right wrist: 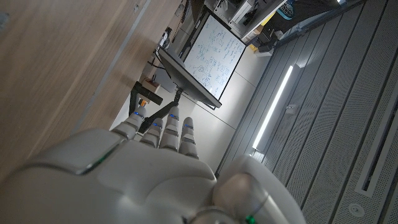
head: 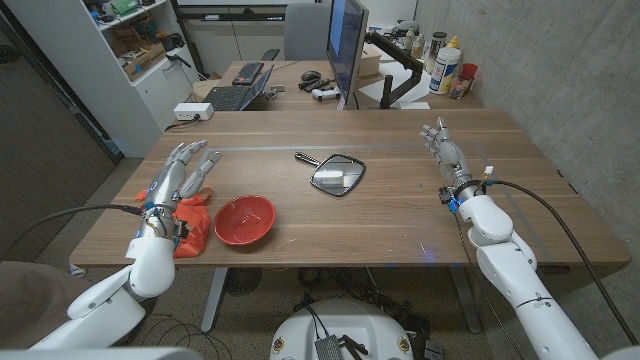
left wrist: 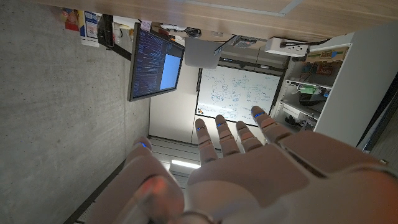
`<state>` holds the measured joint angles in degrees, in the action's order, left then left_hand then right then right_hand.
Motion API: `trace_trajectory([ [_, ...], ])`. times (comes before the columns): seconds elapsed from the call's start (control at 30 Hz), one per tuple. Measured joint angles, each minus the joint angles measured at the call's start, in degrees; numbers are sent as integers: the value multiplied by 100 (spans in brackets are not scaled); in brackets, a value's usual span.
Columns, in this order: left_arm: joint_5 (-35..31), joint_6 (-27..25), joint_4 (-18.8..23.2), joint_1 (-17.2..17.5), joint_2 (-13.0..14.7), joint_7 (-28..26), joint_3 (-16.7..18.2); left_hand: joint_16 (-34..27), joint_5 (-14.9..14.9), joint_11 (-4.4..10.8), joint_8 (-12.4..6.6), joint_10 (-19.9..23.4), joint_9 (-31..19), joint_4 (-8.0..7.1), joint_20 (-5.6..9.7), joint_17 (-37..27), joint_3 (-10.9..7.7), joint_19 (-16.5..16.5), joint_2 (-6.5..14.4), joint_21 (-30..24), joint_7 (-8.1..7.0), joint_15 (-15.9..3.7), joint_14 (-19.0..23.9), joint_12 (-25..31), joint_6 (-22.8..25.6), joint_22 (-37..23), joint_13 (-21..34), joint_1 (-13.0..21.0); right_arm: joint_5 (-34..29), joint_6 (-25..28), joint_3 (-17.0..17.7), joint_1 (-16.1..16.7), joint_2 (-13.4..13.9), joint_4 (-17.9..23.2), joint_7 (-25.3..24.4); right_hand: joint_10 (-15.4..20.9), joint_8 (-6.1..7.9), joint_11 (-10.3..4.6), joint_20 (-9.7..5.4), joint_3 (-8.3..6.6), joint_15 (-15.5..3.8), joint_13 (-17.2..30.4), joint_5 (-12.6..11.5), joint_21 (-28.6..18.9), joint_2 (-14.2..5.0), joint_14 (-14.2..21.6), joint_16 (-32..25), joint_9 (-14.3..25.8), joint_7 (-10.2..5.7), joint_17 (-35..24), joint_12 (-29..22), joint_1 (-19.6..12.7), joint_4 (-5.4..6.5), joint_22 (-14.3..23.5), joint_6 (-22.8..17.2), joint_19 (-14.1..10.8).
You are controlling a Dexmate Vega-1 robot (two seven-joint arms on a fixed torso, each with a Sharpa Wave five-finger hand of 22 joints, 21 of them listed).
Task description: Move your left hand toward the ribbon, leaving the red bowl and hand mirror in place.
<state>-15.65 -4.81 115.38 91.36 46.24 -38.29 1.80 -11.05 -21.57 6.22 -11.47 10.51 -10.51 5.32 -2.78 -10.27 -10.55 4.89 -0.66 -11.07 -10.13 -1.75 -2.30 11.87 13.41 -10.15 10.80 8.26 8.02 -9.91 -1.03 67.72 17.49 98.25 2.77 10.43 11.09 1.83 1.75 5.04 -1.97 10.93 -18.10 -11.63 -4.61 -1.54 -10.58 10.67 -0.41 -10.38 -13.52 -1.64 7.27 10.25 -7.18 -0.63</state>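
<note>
My left arm: enters from the lower left corner of the head view, white forearm angled up and slightly right. My left robot hand (head: 180, 178): at left of frame, fingers (head: 197, 160) apart and extended toward upper right, holding nothing; same spread fingers in the left wrist view (left wrist: 249, 168). My right arm: enters from the lower right corner, forearm angled up and left. My right robot hand (head: 445, 152): right of centre, fingers extended and close together, holding nothing; right wrist view (right wrist: 143, 168) agrees.

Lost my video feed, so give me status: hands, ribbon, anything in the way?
Left hand open, over the ribbon. Right hand open, at the table's right side. Red bowl beside the ribbon, hand mirror at centre, neither blocking.
</note>
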Motion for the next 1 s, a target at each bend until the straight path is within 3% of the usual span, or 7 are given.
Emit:
trace_trajectory([
  [0.33,-114,35,-125,9,8,-32,-18,0,0,0,0,0,0,0,0,0,0,0,0,0,0,0,0,0,0,0,0,0,33,-180,-60,-55,-26,-163,-63,-4,0,4,53,-25,0,0,0,0,0,0,0,0,0,0,0,0,24,0,0,50],
  [0.43,-186,-11,-123,8,27,-46,-48,0,0,0,0,0,0,0,0,0,0,0,0,0,0,0,0,0,0,0,0,0,68,-248,-96,-150,-27,-319,-34,-45,0,0,133,-25,-12,0,0,0,0,-13,0,0,0,-1,0,0,25,0,0,49],
  [1.0,-369,-233,-88,-4,109,-94,-173,0,0,0,0,0,0,-1,0,1,-1,0,0,0,0,0,0,0,0,0,0,0,206,-564,-321,-568,-33,-944,24,-83,0,22,133,-24,-20,0,0,0,0,-20,0,0,0,-1,0,0,24,0,1,49],
])
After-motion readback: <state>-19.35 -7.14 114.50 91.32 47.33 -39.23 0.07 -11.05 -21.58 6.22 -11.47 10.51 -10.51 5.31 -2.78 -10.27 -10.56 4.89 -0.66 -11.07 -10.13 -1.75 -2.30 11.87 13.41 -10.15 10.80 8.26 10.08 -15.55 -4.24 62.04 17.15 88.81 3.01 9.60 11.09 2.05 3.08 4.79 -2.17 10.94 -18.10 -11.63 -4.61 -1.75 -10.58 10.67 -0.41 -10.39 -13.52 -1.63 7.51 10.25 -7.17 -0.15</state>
